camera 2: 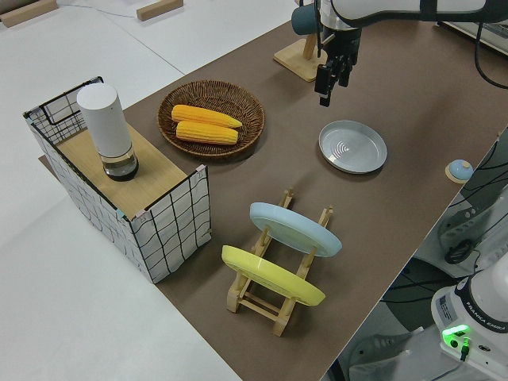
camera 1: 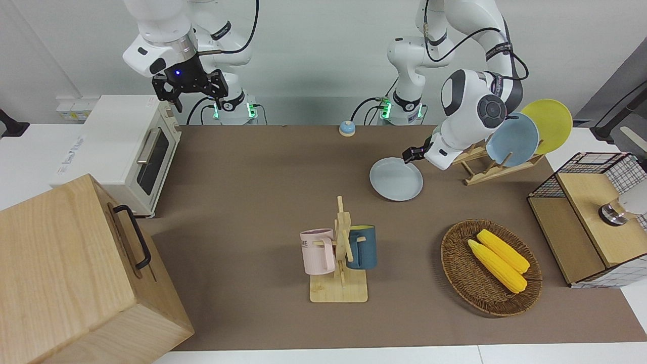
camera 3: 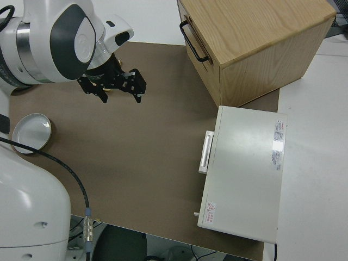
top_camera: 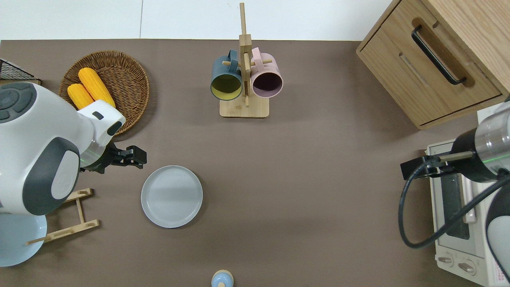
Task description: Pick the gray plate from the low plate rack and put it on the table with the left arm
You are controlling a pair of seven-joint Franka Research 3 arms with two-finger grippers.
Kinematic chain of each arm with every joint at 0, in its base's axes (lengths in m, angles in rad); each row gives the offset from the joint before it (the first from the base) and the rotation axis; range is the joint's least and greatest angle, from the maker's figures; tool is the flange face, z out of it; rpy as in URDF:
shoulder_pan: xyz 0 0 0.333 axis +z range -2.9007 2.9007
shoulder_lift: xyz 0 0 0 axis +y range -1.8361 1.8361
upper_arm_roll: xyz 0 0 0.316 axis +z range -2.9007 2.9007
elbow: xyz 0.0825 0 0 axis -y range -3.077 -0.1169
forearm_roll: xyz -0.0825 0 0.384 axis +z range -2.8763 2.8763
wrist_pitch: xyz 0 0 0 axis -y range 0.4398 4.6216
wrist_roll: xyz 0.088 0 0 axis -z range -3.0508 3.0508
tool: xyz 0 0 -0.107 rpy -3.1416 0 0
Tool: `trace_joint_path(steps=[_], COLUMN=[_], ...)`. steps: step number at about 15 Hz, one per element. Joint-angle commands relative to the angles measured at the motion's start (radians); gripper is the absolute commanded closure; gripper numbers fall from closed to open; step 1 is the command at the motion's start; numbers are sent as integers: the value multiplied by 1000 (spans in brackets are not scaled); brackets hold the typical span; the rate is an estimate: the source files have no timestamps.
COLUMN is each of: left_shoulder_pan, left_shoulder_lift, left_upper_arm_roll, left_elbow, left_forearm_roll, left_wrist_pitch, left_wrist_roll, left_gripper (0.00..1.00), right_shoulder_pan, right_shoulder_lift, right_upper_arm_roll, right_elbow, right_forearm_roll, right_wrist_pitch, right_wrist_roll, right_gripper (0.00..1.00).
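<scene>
One gray plate point(top_camera: 171, 196) is lying flat on the table point(top_camera: 318, 179), near the low plate rack point(top_camera: 65, 217), which is partly hiding under the left arm. Two plates are standing in it. The left gripper point(top_camera: 133, 155) is hanging open, empty, beside the plate. The right arm is parked, jaws wide.

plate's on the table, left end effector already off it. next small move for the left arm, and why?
Probably lift the left end effector up and back toward a parked pose. The gray plate lies flat on the table, clear of the low plate rack, and the open end effector holds nothing, so only retreat seems left.
</scene>
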Motion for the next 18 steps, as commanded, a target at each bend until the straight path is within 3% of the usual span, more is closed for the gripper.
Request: trace_joint_path(steps=[1,11,18], left_shoulder_pan=[-10,42,50], left_shoulder_lift=[-4,-29,-27], left_upper_arm_roll=[11,23,35], left_elbow=[56,100,107], left_forearm_roll=[28,42,42], left_wrist_pitch=[54,67,74], left_wrist_roll=[2,82,67], left_gripper=[7,5,2], right_shoulder_pan=[-15,-13,-15], right_shoulder_lift=[-5,-5,-5], right_upper_arm_roll=[6,6,6], right_elbow=[6,6,6], right_forearm_roll=[3,3,3], right_wrist_pitch=[-15,-15,-15], right_wrist_roll=[-3,-3,-3], right_gripper=[13,11,11])
